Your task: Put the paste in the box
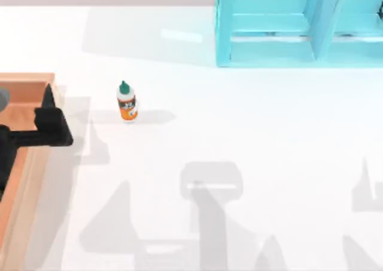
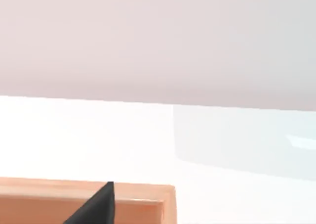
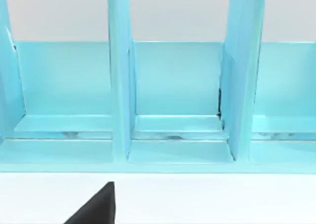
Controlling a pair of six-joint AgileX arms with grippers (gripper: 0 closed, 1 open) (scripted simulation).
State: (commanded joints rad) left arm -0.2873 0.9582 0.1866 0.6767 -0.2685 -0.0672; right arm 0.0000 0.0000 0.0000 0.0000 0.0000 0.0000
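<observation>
The white bench (image 1: pixel 251 139) carries a turquoise shelf unit (image 1: pixel 299 26) at the far right and the box (image 1: pixel 24 103) at the left edge, its tan rim running toward the near side. The left claw (image 1: pixel 49 112) hangs over the box's far right corner; whether it is released or clenched I cannot tell. The right arm is parked off to the right, facing the shelf unit. The paste (image 1: pixel 126 102) stands upright on the bench, just right of the box and apart from it. To do the reach well, I judge the left claw should swing right, descend squarely around the bottle's body below the green cap, and close gently so it does not topple.
</observation>
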